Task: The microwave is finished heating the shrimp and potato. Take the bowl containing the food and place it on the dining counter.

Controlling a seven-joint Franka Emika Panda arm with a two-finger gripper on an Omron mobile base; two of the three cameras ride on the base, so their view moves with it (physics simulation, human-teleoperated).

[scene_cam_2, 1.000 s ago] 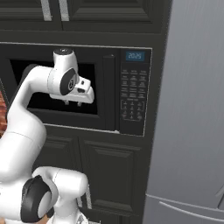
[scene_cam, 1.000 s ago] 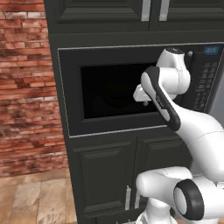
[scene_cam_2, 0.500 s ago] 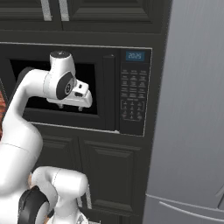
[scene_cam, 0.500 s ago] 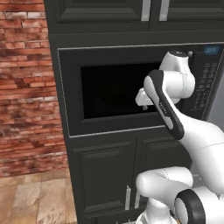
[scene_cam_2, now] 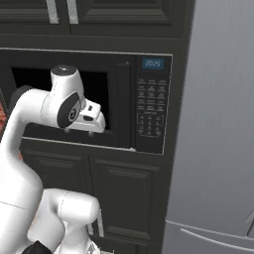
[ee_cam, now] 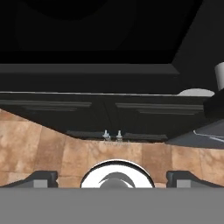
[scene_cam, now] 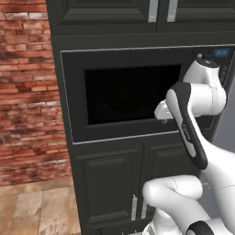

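While the base stayed put and the framing matched the earlier pictures, the arm had shifted: in the left base view the wrist sat further right and slightly lower than a second before, and in the right base view the hand had moved lower, now angled down.

Nearest, the gripper (ee_cam: 112, 177) showed in the hand view with its two dark fingertips (ee_cam: 41, 178) far apart at the bottom corners, jaws spread wide, nothing between them. That view looked down past the hand at the tan tiled floor (ee_cam: 52, 151) and the black lower cabinet doors (ee_cam: 109, 116).

Next out, the hand hung just in front of the microwave (scene_cam: 124, 96), near the right edge of its dark glass window, level with the lower half of the door. Door was shut. Contact with the door could not be judged from these views.

The button panel (scene_cam_2: 151, 106) with its small blue display (scene_cam_2: 152, 63) sat right of the hand. Bowl, shrimp and potato could not be made out behind the dark glass.

Further back: brick wall (scene_cam: 25, 92) left of the cabinetry, grey fridge (scene_cam_2: 218, 124) on the right.
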